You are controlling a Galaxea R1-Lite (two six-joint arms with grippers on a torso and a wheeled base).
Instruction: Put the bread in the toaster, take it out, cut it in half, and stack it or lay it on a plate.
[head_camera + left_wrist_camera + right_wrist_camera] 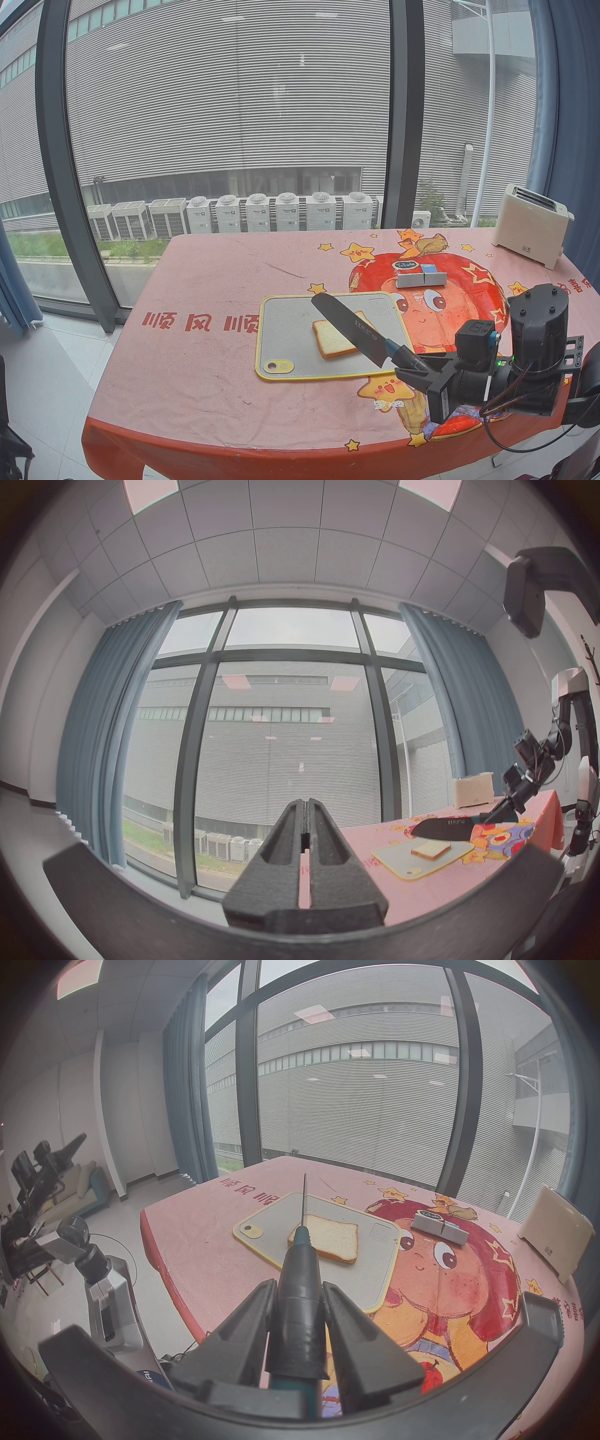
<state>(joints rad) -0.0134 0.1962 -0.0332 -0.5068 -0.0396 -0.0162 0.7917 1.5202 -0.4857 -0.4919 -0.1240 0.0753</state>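
Lower right in the head view, the right gripper (414,370) clamps its jaws on the knife (350,326) handle, blade slanting up-left above the bread (328,345), which lies flat on the cutting board (284,337) at centre frame.

The knife (355,331) leaves most of the bread (328,344) open from above.

In the head view the blade of the knife (353,328) covers one corner of the bread (331,342). The right gripper (415,367) hides only part of the knife handle. The small grey and blue object (420,275) is too small to identify. The inside of the toaster (531,226) slots cannot be seen.
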